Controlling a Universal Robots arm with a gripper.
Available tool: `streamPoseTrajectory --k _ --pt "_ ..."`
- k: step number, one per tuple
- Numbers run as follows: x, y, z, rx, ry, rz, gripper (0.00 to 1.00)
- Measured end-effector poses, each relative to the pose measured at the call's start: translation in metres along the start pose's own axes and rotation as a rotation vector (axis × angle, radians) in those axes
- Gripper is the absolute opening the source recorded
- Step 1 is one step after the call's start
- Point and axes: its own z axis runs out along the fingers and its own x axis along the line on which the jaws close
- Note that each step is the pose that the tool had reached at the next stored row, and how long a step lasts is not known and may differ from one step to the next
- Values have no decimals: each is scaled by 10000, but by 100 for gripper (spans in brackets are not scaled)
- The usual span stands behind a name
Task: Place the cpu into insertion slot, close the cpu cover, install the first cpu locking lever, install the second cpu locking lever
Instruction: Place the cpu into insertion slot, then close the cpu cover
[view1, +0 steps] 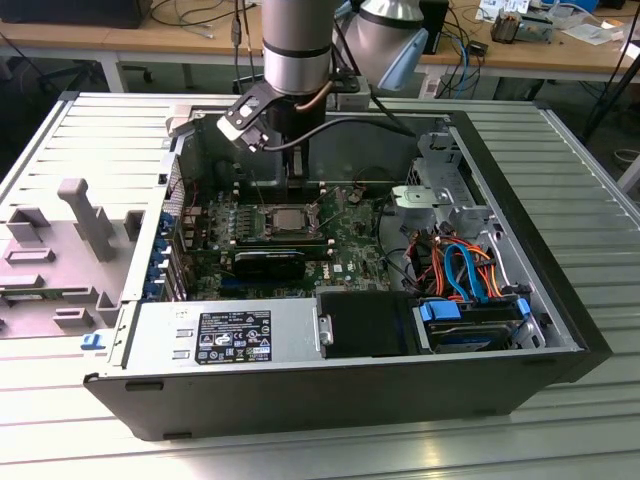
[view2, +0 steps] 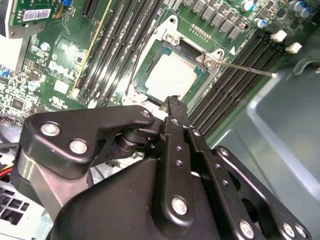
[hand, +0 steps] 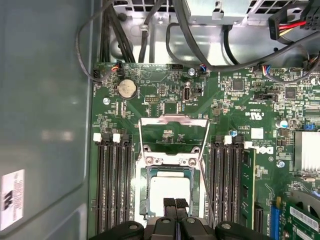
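The cpu (hand: 169, 187) lies flat in the insertion slot (hand: 145, 200), its dull silver top showing in both wrist views (view2: 167, 75) and in the exterior view (view1: 290, 217). The cpu cover (hand: 174, 120) is swung open, its thin windowed frame tilted back away from the slot. A thin locking lever (view2: 247, 68) sticks out free beside the slot. My gripper (hand: 175, 204) hangs just over one edge of the cpu with its fingertips (view2: 175, 106) pressed together and nothing between them. In the exterior view the gripper (view1: 297, 188) reaches down into the case above the slot.
Long black memory slots (hand: 114, 185) flank the socket on both sides. Cables (view1: 455, 265) and a drive cage (view1: 440, 195) fill the exterior view's right of the open case. A power supply (view1: 225, 335) lies along the case's front. The grey case wall (hand: 45, 125) stands beside the board.
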Motion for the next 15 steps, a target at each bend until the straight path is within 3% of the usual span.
streamPoseTrajectory --k 2,11,15 --pt "1 0 -58 -2 51 1 11" --pt "-16 11 -63 -1 57 0 11" --pt "-60 134 -62 8 57 1 11"
